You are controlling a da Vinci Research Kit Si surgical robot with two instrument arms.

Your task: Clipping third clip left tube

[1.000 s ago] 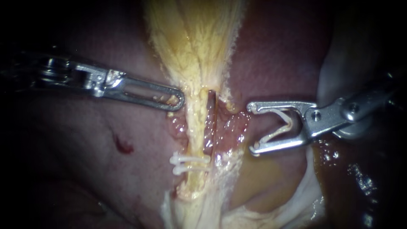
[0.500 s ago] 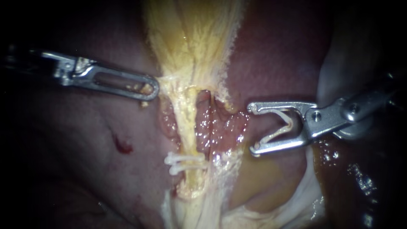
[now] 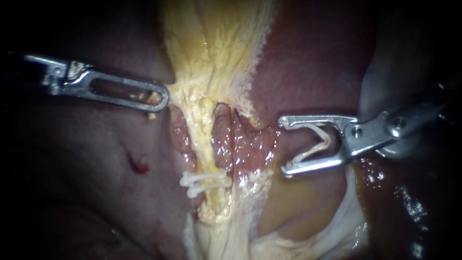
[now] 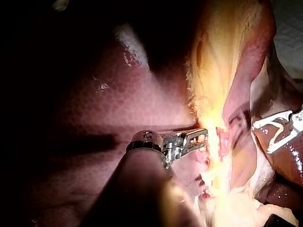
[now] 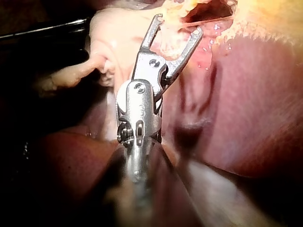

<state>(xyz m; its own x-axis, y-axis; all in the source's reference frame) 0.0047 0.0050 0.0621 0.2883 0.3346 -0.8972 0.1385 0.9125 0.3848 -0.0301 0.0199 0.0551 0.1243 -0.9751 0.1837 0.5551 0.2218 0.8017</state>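
If the yellow tissue (image 3: 192,91) pinched by the left end effector (image 3: 162,100) slips, the left tube (image 3: 204,144) could be missed by the clip (image 3: 313,150) held in the spread right end effector (image 3: 284,144).

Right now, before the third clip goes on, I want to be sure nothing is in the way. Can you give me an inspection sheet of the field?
Surface: liver, dark red, lit only around the work.
Job's things: left tube, yellowish and bared, bears two white clips close together low down; the stretch above them is bare.
Clutter: small red spot on the liver, apart from the tube.
Instruments: left instrument is shut on yellowish tissue by the tube's upper end, which looks taut. Right instrument is spread, holding an open white clip, not touching the tube.
Cables: nothing seen.
Surroundings: dark, nothing seen.
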